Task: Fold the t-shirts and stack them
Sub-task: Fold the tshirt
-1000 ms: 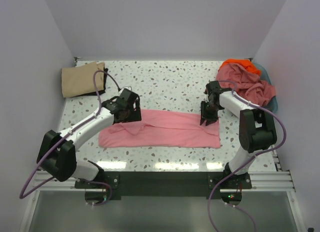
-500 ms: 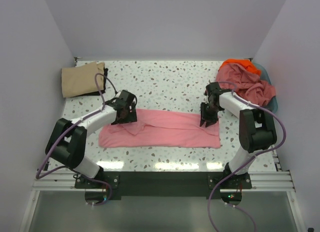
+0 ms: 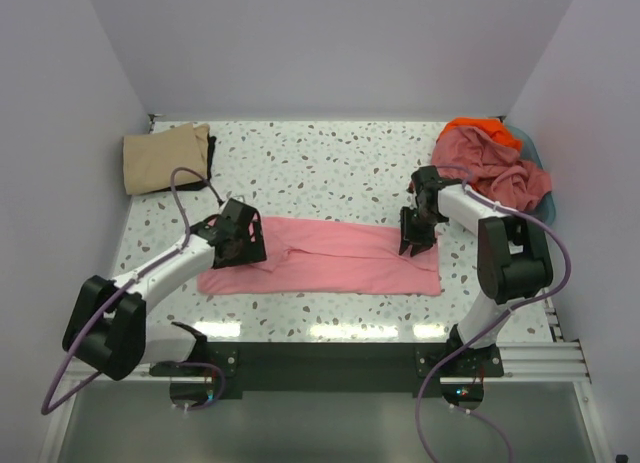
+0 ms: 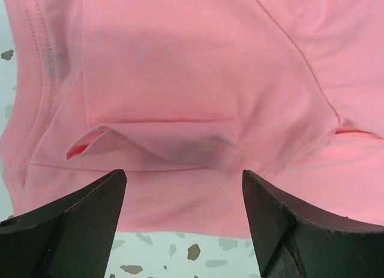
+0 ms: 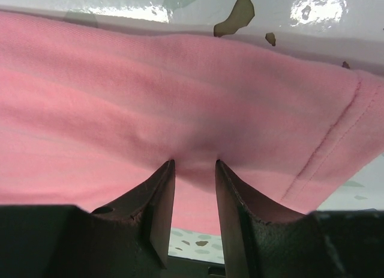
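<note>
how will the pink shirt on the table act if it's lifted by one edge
Likely floppy: the pink t-shirt lies flat with soft creases and puckers where the right gripper is over it, so it should drape and sag. It is probably light, since the cloth looks thin. If pushed, it may bunch up on the table rather than slide as one piece.

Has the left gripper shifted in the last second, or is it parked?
Yes. The left gripper has drawn back toward the table's near edge and slightly left, farther from the folded tan t-shirt in the back corner.
</note>
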Available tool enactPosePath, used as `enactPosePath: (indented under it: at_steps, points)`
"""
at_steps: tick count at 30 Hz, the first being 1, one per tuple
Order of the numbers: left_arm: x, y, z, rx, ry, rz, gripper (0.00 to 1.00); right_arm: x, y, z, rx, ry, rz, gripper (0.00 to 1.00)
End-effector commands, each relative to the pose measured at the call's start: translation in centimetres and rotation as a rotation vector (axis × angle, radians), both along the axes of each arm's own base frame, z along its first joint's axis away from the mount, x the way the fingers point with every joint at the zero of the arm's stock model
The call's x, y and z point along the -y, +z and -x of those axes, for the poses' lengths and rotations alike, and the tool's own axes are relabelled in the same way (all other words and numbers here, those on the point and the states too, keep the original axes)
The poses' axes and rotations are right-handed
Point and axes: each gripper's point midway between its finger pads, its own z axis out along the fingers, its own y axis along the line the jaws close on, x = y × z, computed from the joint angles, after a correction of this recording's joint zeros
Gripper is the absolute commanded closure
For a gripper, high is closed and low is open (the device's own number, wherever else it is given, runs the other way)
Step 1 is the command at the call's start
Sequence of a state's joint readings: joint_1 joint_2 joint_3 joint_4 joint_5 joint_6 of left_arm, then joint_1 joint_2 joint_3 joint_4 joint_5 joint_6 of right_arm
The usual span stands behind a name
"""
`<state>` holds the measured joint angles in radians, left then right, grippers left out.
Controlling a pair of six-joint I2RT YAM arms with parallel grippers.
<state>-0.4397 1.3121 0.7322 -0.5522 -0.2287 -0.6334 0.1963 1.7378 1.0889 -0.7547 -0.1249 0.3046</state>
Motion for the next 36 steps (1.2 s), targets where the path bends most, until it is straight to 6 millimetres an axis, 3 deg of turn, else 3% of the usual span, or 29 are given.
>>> enactPosePath:
  at_steps: [1, 6, 9, 12, 14, 15, 18, 21, 24, 27, 32, 36]
  points:
    - [0.3, 1.3, 1.0, 0.013, 0.022, 0.051, 0.17, -0.7, 0.4, -0.7, 0.009, 0.025, -0.028, 0.63]
    - [0.1, 3.7, -0.8, 0.084, 0.048, 0.033, 0.17, -1.0, 0.7, -0.8, 0.012, 0.029, -0.028, 0.63]
    - [0.3, 4.4, -2.5, 0.103, 0.035, 0.006, 0.17, -2.5, 1.9, -1.1, 0.052, 0.066, -0.043, 0.63]
    - [-1.0, 3.9, -4.0, 0.088, 0.071, -0.057, 0.16, -5.2, 3.6, -1.6, 0.104, 0.121, -0.058, 0.62]
    - [-1.9, 4.1, -5.2, 0.100, 0.104, -0.036, 0.16, -8.5, 4.9, -1.6, 0.147, 0.181, -0.084, 0.62]
    - [-2.1, 4.2, -5.5, 0.106, 0.106, -0.029, 0.16, -8.7, 4.9, -1.8, 0.150, 0.171, -0.088, 0.62]
    - [-3.1, 4.3, -6.3, 0.119, 0.116, -0.039, 0.16, -12.6, 6.1, -1.6, 0.207, 0.241, -0.122, 0.62]
    - [-5.0, 3.0, -6.5, 0.092, 0.157, -0.018, 0.16, -17.9, 7.2, -0.5, 0.252, 0.352, -0.157, 0.62]
    - [-5.1, 2.6, -7.1, 0.109, 0.150, 0.035, 0.16, -21.3, 7.2, 0.3, 0.281, 0.412, -0.160, 0.63]
    - [-4.7, 2.3, -8.2, 0.110, 0.130, 0.074, 0.16, -26.5, 8.2, 2.2, 0.364, 0.515, -0.202, 0.63]
    - [-4.2, 1.0, -9.3, 0.078, 0.119, 0.108, 0.16, -32.3, 8.0, 3.2, 0.443, 0.550, -0.318, 0.63]
    - [-4.4, 0.4, -9.5, 0.069, 0.115, 0.110, 0.16, -34.5, 6.6, 3.6, 0.432, 0.568, -0.324, 0.63]
